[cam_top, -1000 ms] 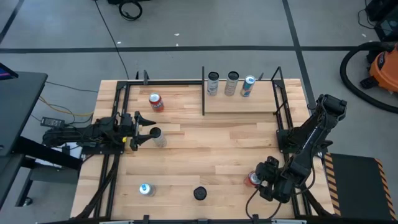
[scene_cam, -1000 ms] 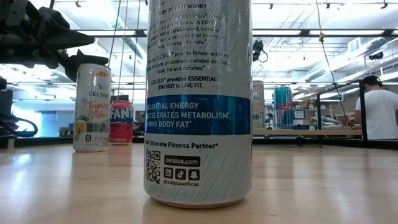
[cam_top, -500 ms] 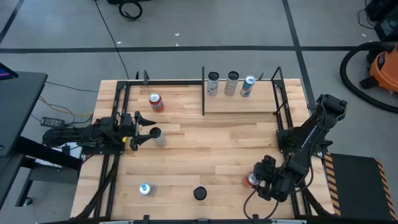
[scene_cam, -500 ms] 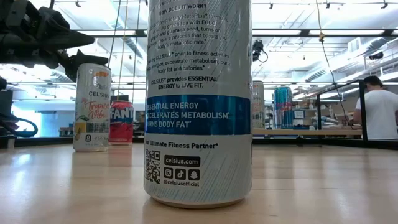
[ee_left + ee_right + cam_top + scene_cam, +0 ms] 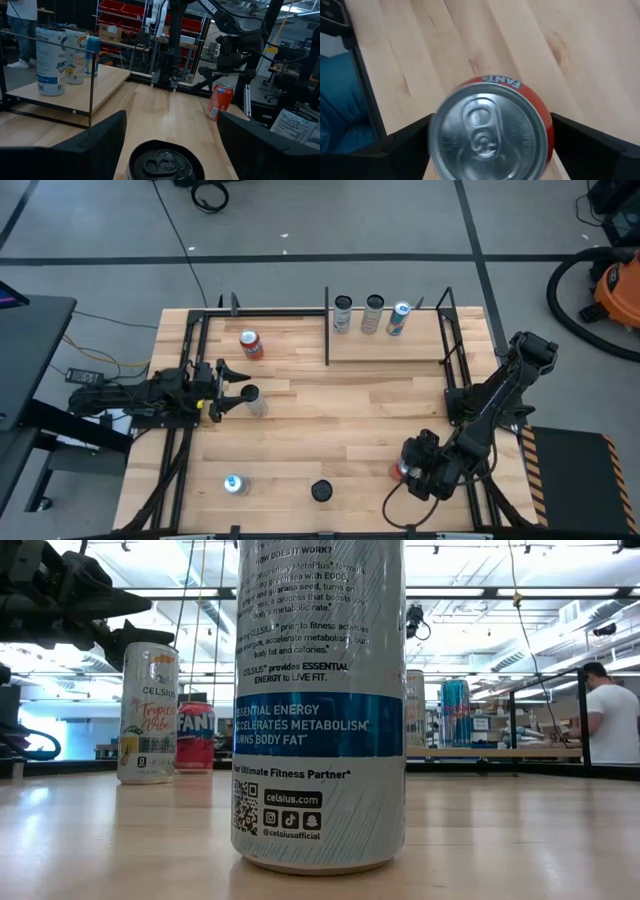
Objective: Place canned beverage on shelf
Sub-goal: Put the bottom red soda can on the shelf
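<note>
Your right gripper (image 5: 412, 470) sits low right in the high view, straddling the red can (image 5: 402, 470). In the right wrist view its fingers (image 5: 410, 140) flank the red can (image 5: 492, 132) on both sides with no clear gap showing, but the jaws are spread and not yet clamped.

Centre the can between the fingers before you close; it looks slightly off toward one side. Grip below the rim and keep it upright.

The shelf (image 5: 385, 348) is upper centre-right in the high view, well apart from the can. Three cans (image 5: 372, 315) already line its far edge, so aim for the bare near strip. Lift clear of the black rods at the shelf's ends.

Your left gripper (image 5: 232, 388) waits mid-left, spread around a silver can (image 5: 160, 162), not gripping it. Leave it there.
</note>
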